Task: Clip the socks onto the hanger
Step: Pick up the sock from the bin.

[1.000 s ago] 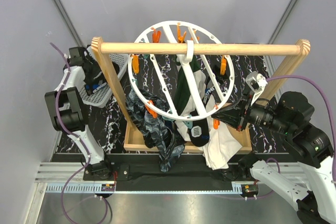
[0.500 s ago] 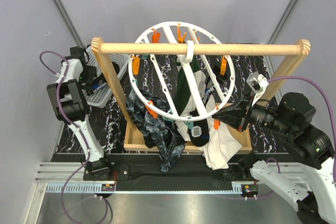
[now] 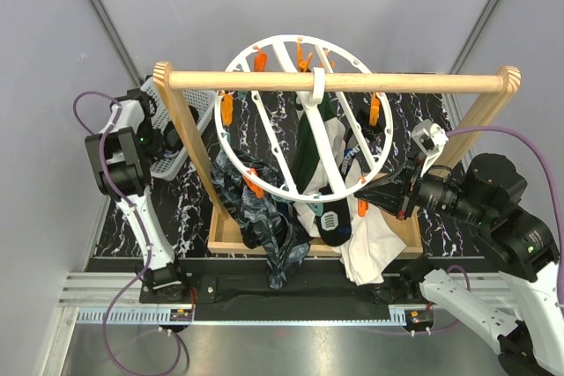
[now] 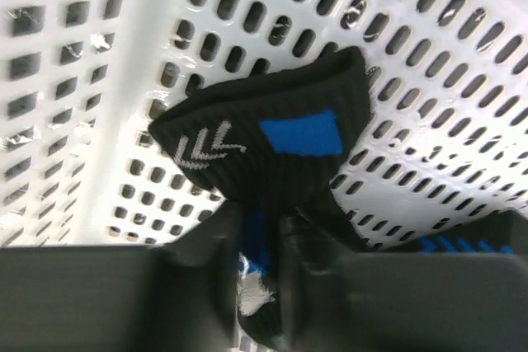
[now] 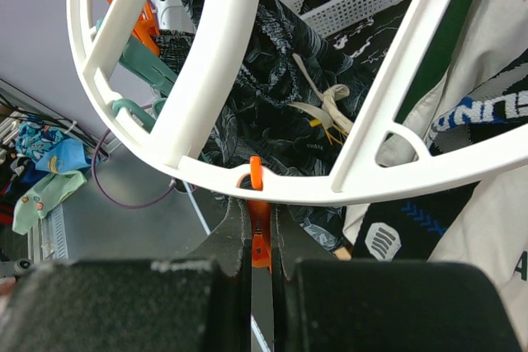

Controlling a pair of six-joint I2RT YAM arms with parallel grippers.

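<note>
Sock (image 4: 272, 142) cuff points away from left fingers (image 4: 202, 253) pinching it; right fingers (image 5: 223, 245) clamp peg (image 5: 256, 172).

Pinched black sock (image 4: 272, 142), blue-patched with white chevrons, in tool (image 4: 257, 232), slotted white basket (image 4: 429, 80) behind.

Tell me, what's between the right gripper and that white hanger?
An orange peg fixed to the hanger, pinched in the right gripper; the right wrist view shows it.
</note>
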